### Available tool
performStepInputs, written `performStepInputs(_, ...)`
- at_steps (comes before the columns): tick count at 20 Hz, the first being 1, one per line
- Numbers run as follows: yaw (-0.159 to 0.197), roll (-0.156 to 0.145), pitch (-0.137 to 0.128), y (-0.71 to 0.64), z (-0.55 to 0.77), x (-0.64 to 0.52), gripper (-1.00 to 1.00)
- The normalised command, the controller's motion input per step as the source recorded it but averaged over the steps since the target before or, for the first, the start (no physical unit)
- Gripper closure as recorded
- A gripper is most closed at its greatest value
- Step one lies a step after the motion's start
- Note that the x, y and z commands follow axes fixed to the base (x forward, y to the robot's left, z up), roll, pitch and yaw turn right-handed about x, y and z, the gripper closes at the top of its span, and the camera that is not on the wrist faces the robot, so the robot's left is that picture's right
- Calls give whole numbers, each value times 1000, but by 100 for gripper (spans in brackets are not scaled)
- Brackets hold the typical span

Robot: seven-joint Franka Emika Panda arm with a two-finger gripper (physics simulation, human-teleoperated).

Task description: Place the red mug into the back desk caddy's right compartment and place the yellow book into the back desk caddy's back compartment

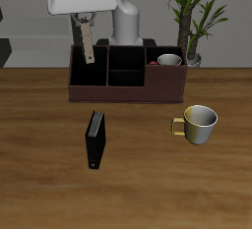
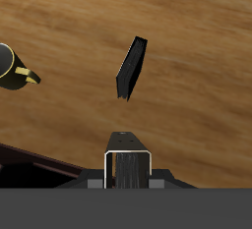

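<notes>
**Currently: book hanging over the caddy, mug already seated**

Seen from the exterior view, the end effector (image 1: 83,19) is gripping the thin, pale grey-tan yellow book (image 1: 89,44) by its upper end, and the book is hanging slightly tilted above the long, low reddish-brown back desk caddy (image 1: 126,87). Its lower edge is sitting over the end section, short of the back compartment (image 1: 125,56) in the split middle column. The red mug (image 1: 169,61), speckled with a pale grey inside, is already standing in the right compartment (image 1: 167,74). On the wooden desk (image 1: 39,154), nearer the front edge, a taller black book (image 1: 94,140) is standing upright, and a white and yellow mug (image 1: 200,123) is sitting well apart from it.

In the wrist view, the yellow book (image 2: 128,169) is showing edge-on between the fingers as a narrow grey slab with light edges. Beyond it, the black book (image 2: 131,68) and the white and yellow mug (image 2: 12,66) are lying on the desk (image 2: 187,56), and a dark rim of the caddy (image 2: 34,162) is just entering.

The risk, as I judge it, is twofold: lowering from here would be putting the book into the wrong section, and the tilt could be catching a divider while the book is descending into the small rear slot.
</notes>
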Motion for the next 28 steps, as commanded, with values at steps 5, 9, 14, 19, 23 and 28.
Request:
performStepInputs(5,73,44,2,282,86,-246,100)
performStepInputs(9,113,17,-8,306,65,-223,100)
performStepInputs(14,90,18,22,266,-20,-205,100)
performStepInputs(19,159,-12,-8,74,-10,-189,100)
performStepInputs(23,87,0,20,78,-15,-135,100)
performStepInputs(28,142,1,1,130,-6,-175,100)
